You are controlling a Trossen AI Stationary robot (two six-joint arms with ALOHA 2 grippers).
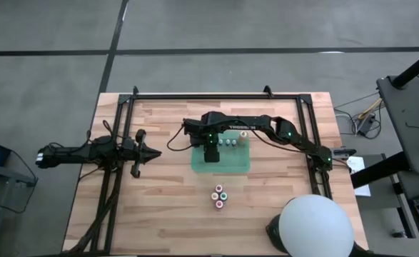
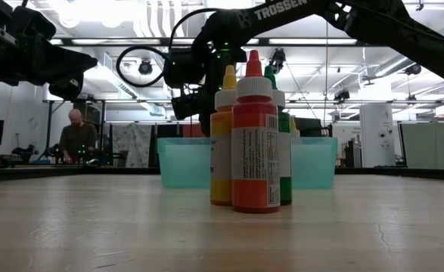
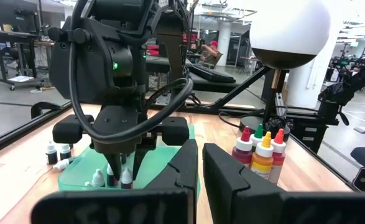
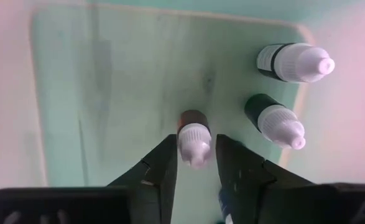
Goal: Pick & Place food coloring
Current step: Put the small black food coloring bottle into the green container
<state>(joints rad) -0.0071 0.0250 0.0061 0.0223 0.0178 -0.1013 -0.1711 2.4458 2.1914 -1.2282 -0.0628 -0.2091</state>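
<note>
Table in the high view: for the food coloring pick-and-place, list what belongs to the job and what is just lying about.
Job:
- right gripper, fingers either side of a small bottle
- green tray
- small bottles in the tray
- taller bottles

Lying about:
- white dome lamp
- left gripper, shut, off to the side

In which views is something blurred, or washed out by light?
Low view: the red bottle up close is sharp, the ceiling lights glare white. Right wrist view: the tray looks pale and hazy. High view: the white dome is overexposed.
</note>
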